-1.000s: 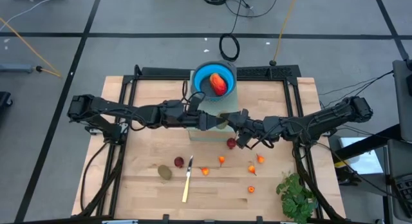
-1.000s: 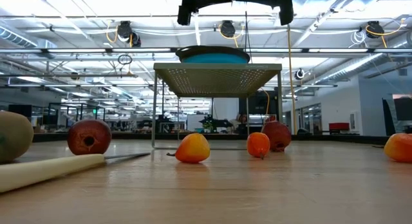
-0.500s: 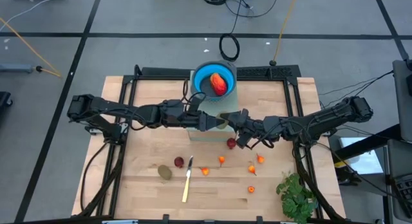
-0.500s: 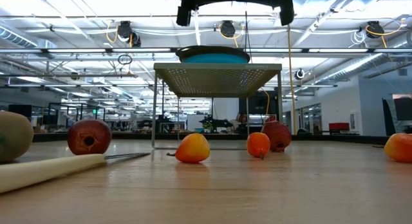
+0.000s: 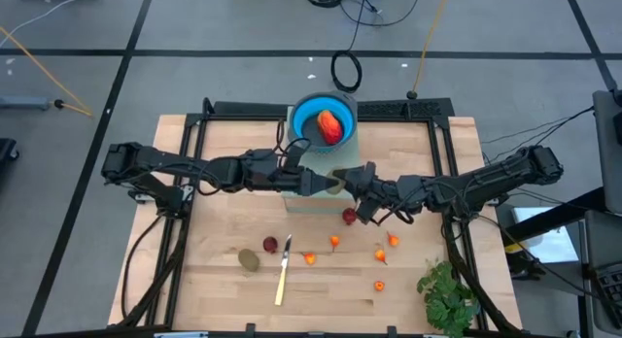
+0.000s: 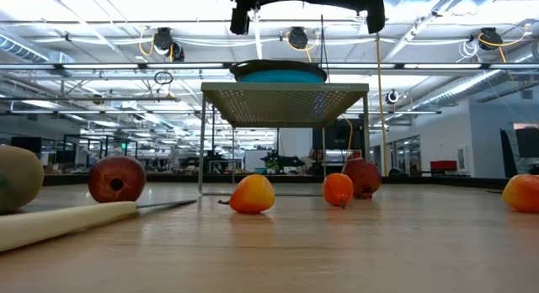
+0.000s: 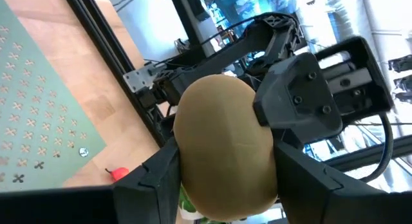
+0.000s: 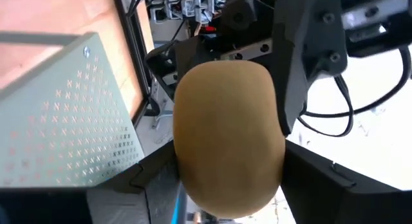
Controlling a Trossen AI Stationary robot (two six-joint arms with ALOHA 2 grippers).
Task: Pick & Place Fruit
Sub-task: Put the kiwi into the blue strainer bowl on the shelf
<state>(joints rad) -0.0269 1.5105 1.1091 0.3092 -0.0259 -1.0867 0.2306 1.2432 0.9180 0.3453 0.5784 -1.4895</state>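
High view shows both arms stretched level across the table, meeting over the front part of the perforated grey-green stand (image 5: 321,197). The left gripper (image 5: 326,184) comes in from nine o'clock and the right gripper (image 5: 342,183) from three o'clock, tips facing each other over the stand's front edge. Between them sits an olive-brown kiwi (image 5: 335,183), and this looks like a handover: each wrist view shows the same kiwi (image 7: 225,147) filling the space between that arm's own fingers, with the other arm's gripper body close behind it. In the left wrist view the left fingers (image 7: 154,176) flank the fruit closely; in the right wrist view the kiwi (image 8: 228,137) sits between the right fingers (image 8: 325,176) in the same way. Both sets of jaws stand partly apart around the kiwi, touching or nearly touching it; which arm bears the weight cannot be told.

The blue bowl (image 5: 303,117) sits on the stand at twelve o'clock and already holds the red-orange oblong fruit (image 5: 330,127), so it is probably the goal. Loose pieces remain on the table: a dark red ball (image 5: 349,216) just beside the stand, another (image 5: 270,245) next to a second kiwi (image 5: 249,261) at seven o'clock, and small orange bits (image 5: 334,241) toward five o'clock.
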